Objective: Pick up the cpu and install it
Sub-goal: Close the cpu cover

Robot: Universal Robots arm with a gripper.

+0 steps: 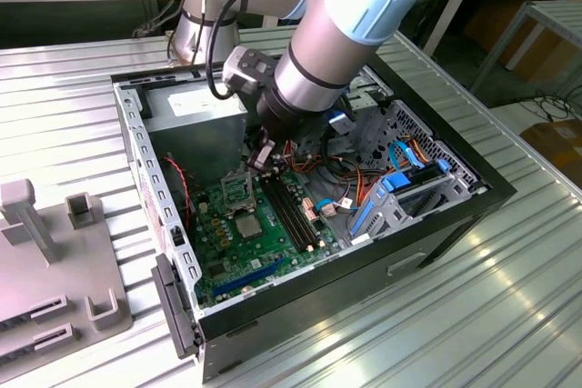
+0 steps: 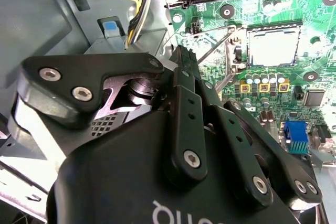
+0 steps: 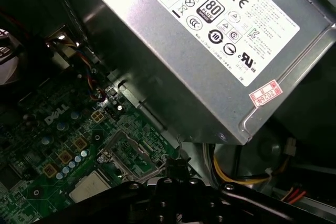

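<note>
The cpu point(image 2: 273, 45), a dull silver square, lies flat in its socket on the green motherboard point(image 1: 232, 247) inside the open computer case; it also shows as cpu point(image 1: 247, 223) and cpu point(image 3: 90, 186). The socket's metal frame point(image 3: 128, 153) stands flipped open beside it. My gripper point(image 2: 181, 53) hangs low in the case a short way from the cpu, its black fingers point(image 2: 189, 108) shut together with no chip between them. The thin wire socket lever point(image 2: 218, 45) runs right past the tips; I cannot tell whether they pinch it. In the exterior view the gripper point(image 1: 259, 156) is just behind the open frame.
The grey power supply point(image 3: 210, 51) sits close by the gripper, with yellow and black cables point(image 2: 131, 3) beside it. Black memory slots point(image 1: 291, 211) run along the socket. Blue drive brackets point(image 1: 400, 193) and cable bundles fill the case at the exterior view's right. A grey fixture point(image 1: 55, 261) stands on the ribbed table.
</note>
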